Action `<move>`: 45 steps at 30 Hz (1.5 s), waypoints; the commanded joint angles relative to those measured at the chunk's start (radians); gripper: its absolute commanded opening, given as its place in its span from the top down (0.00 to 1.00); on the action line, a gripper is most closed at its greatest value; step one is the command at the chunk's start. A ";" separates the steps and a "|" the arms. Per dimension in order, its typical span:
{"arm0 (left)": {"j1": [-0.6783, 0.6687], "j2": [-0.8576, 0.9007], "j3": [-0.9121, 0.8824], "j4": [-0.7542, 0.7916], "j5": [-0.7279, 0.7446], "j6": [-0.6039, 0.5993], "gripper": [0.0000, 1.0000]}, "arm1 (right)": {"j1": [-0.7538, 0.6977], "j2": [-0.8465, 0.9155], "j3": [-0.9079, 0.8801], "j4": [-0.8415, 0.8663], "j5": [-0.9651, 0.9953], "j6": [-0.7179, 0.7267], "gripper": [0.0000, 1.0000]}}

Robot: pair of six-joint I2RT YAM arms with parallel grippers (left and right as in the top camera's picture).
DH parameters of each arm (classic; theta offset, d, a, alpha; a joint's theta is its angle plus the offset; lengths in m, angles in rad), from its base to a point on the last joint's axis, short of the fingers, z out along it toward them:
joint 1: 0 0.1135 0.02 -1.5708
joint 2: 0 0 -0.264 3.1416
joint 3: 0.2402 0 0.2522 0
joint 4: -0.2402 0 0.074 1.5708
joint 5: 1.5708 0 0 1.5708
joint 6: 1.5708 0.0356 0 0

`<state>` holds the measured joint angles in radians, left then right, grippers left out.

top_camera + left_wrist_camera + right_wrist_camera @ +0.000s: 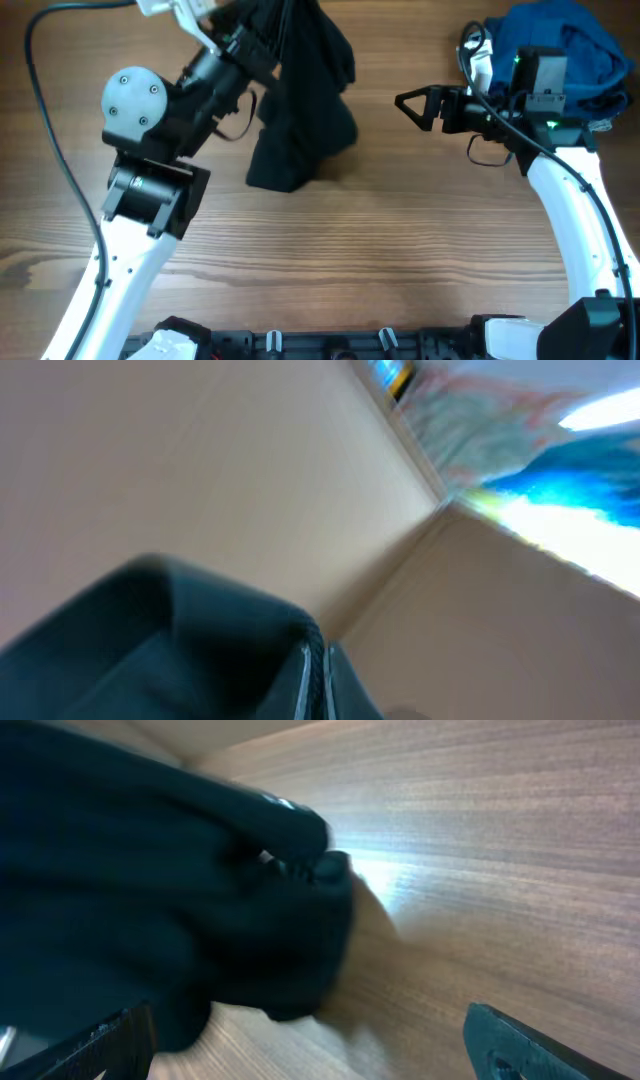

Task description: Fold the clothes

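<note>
The black T-shirt (300,100) hangs bunched from my left gripper (262,30) at the top middle of the overhead view, its lower end hanging clear above the table. The left wrist view shows the jaws (318,670) shut on a dark fabric edge. My right gripper (412,103) is open and empty, to the right of the shirt and pointing at it. In the right wrist view the black shirt (170,890) fills the left side, with the open fingers (310,1050) at the bottom corners. No logo shows.
A heap of blue garments (565,50) lies at the back right behind the right arm. The wooden table (380,250) spreads across the front. A black rail (330,345) runs along the near edge.
</note>
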<state>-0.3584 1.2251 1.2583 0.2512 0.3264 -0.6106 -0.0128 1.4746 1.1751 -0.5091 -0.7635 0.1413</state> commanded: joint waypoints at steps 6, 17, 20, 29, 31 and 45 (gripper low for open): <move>0.227 -0.108 0.014 -0.590 -0.024 0.120 0.96 | -0.019 -0.010 0.020 0.042 -0.014 -0.006 0.01; -0.125 0.178 0.112 0.412 -0.034 -0.231 0.96 | -0.244 -0.011 0.020 0.067 -0.059 0.018 0.00; -0.234 0.215 0.222 0.365 -0.024 -0.166 0.96 | -0.279 -0.011 0.020 0.053 -0.088 0.015 0.00; -0.067 0.115 0.320 -0.394 0.110 0.022 0.96 | -0.278 -0.011 0.020 0.036 -0.088 -0.005 0.00; 0.109 0.111 0.320 -0.732 0.106 0.127 0.96 | -0.278 -0.011 0.020 0.022 -0.092 -0.008 0.00; 0.575 0.368 0.320 -1.130 -0.005 0.455 0.41 | 0.124 0.033 0.011 -0.105 0.245 -0.012 0.00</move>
<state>0.2108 1.5761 1.5646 -0.8768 0.3748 -0.1959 0.0368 1.4750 1.1770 -0.6205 -0.6228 0.1448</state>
